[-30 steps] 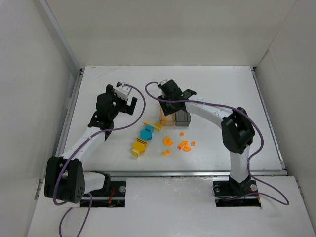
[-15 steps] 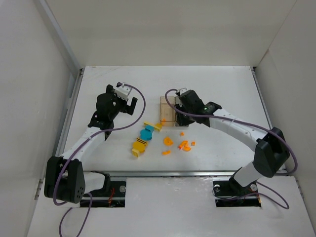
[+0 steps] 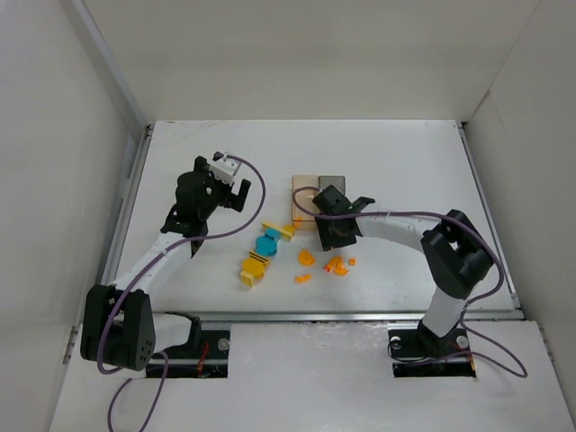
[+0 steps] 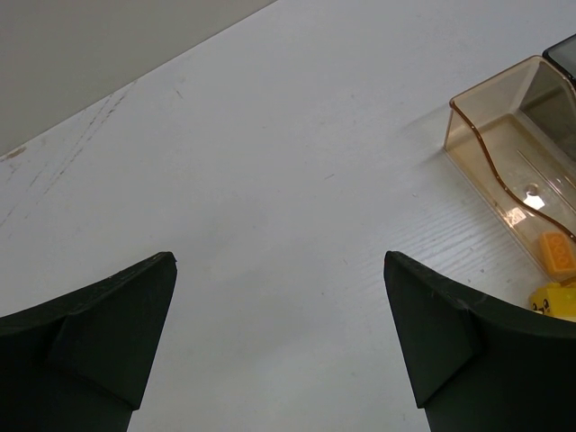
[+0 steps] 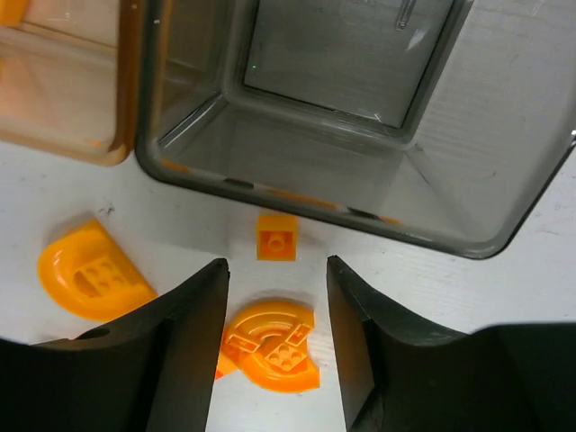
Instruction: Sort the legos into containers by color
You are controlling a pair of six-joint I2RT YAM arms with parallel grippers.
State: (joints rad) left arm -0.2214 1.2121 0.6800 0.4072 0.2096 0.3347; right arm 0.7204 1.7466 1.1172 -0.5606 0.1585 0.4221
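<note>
Legos [image 3: 336, 265] lie loose on the white table [image 3: 405, 153], just in front of two boxes. The amber box [image 3: 304, 191] and the grey box [image 3: 334, 182] stand side by side and touch. The orange bits sit in a little bunch near the front of the boxes. A teal piece [image 3: 266, 243] and a yellow striped piece [image 3: 255, 266] lie a bit to the left of that bunch. A second yellow piece [image 3: 278, 230] lies close to the amber box.

The right gripper [image 5: 276, 265] hangs low over the orange bunch, right by the near wall of the grey box. Its two fingers [image 5: 171, 351] are spread apart and hold nothing. A small square orange brick [image 5: 276, 236] lies on the table just past the fingertips, beside the grey wall. A curved orange piece [image 5: 270, 346] lies on the table between the fingers. A rounded orange piece [image 5: 90, 270] lies off to one side, near the amber box.

The left gripper [image 3: 236, 192] is up over the table, to the left of the boxes and apart from them. Its fingers are spread wide too, with nothing between them. Its camera shows a tiny orange brick [image 4: 557, 254] at the near end of the amber box, and it seems to be inside.
</note>
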